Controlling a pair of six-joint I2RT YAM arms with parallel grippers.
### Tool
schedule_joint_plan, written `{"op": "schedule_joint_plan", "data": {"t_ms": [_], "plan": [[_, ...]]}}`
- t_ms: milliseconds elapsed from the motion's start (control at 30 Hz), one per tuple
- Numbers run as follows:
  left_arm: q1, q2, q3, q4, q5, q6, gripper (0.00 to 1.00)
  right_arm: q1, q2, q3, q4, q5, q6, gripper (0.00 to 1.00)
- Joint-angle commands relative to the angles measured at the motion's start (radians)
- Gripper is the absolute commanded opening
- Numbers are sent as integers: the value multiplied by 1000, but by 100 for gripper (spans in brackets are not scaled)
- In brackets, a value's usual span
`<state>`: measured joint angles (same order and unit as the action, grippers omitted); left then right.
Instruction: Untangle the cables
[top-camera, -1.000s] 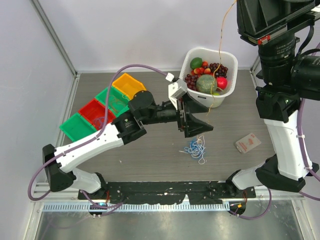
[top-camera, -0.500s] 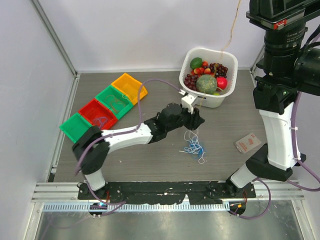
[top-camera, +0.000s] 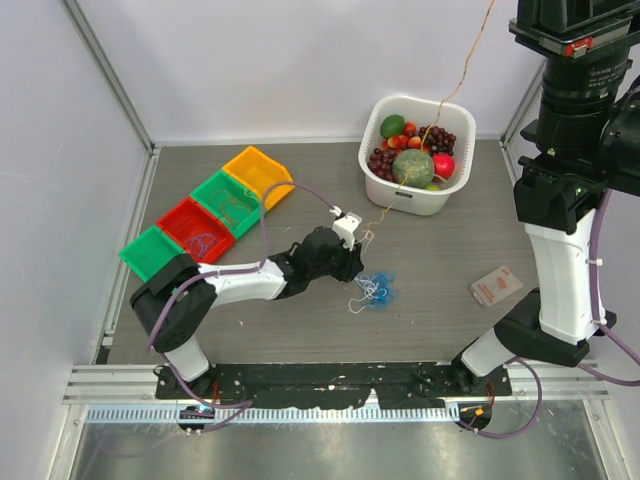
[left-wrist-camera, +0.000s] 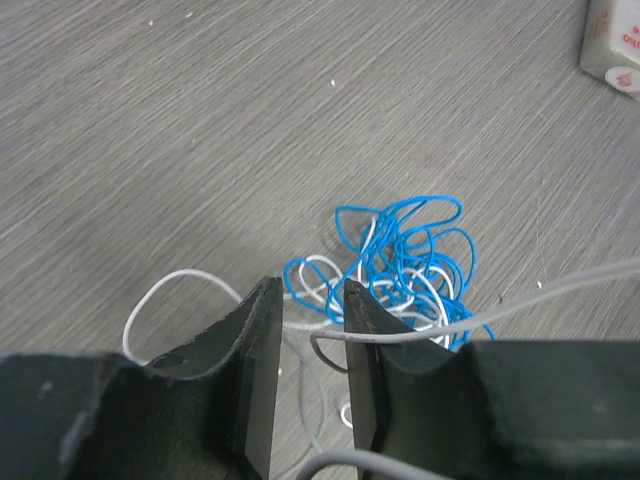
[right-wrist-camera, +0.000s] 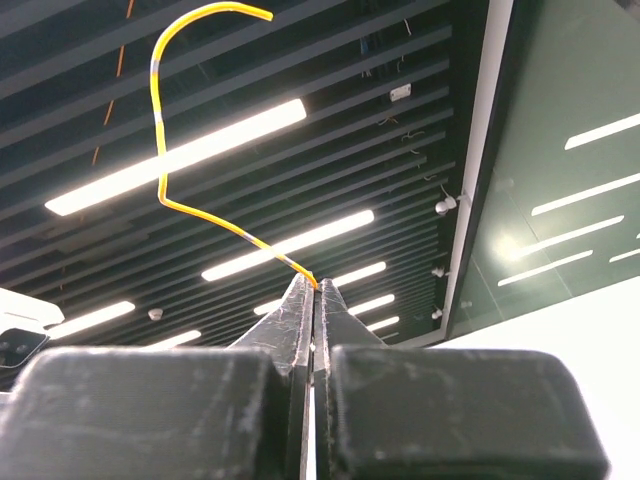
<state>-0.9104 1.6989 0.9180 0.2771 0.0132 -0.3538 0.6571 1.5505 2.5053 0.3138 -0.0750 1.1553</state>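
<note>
Blue and white cables (left-wrist-camera: 410, 255) lay bunched near the middle of the surface (top-camera: 450, 335). Left claw (left-wrist-camera: 305, 292), low beside them, stood narrowly released astride a white strand. Right claw (right-wrist-camera: 312, 290), raised high, was clenched on the yellow-orange cable (top-camera: 455, 85), which ran down toward the bunch.

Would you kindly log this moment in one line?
left fingers: open, straddling white strand | right fingers: shut on yellow cable | blue-white bunch: on table

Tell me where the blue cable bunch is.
In the top view the blue cable bunch lies near centre, beside the left gripper, lower-left of the fruit basket.
</note>
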Motion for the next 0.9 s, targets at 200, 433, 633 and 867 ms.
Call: {"op": "schedule_joint_plan", "data": {"t_ms": [200,433,633,867], "plan": [[19,-79,-113,-6,-111,16,16,-4,-3,87,11,50,-94,1],[38,-73,-128,-15,-125,9,5,-2,-26,122,-13,69,-178,1],[65,-65,-163,-7,-116,-4,2,-4,-43,139,-2,72,-187,1],[94,-51,-176,-24,-110,4,1,-2,-88,152,-1,109,-288,1]]}}
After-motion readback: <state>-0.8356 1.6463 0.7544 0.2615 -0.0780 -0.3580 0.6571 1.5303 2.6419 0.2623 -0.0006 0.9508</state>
